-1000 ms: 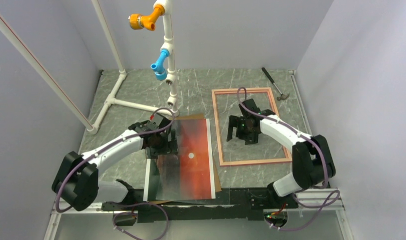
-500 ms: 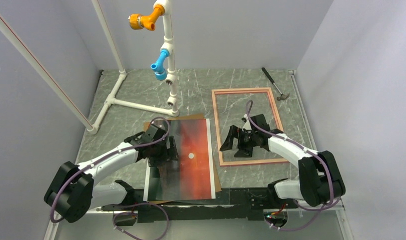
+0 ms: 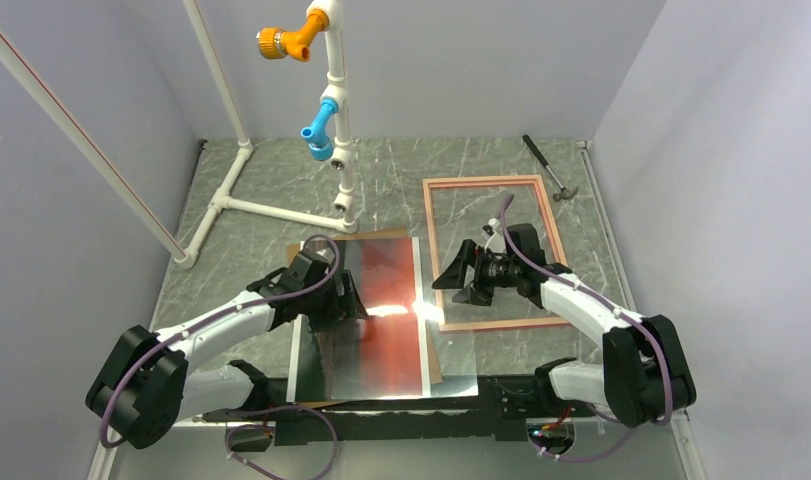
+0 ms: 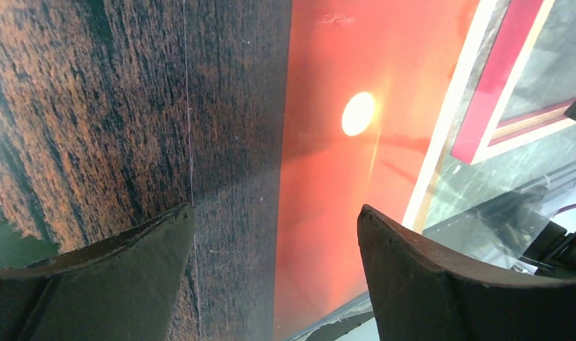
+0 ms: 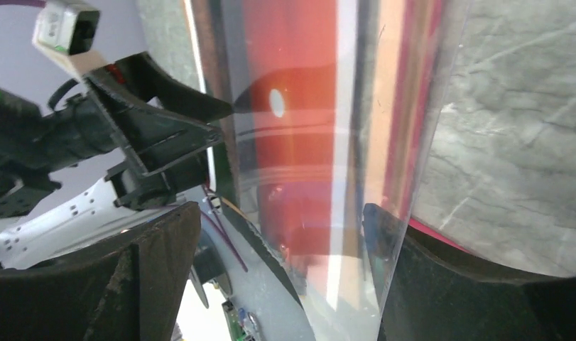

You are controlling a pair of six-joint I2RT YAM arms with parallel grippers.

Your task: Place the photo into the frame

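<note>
Top view, lower centre: the photo [image 3: 386, 345] lies flat and picture side up, its long edges running near to far. It rests on a brown backing panel [image 3: 376, 234] that shows past its far edge.

A clear sheet [image 3: 453, 360] covers the photo and overhangs to the right at the near end, with glare across its middle.

Left claw [image 4: 274, 212]: low over the photo where dark water meets red sky, jaws wide apart, holding nothing.

Right claw [image 5: 281, 209]: at the sheet's right edge, jaws wide. The sheet's edge is seen in the gap, but contact cannot be told.

The frame [image 3: 486, 181] lies flat, right of centre. Only a narrow gap separates its left rail from the photo's right edge.

A strip of tabletop [image 3: 411, 165] shows beyond the frame's far rail.

The pipe stand [image 3: 338, 160] is upper centre-left. The hammer [image 3: 546, 168] is upper right, near the frame's far corner.
</note>
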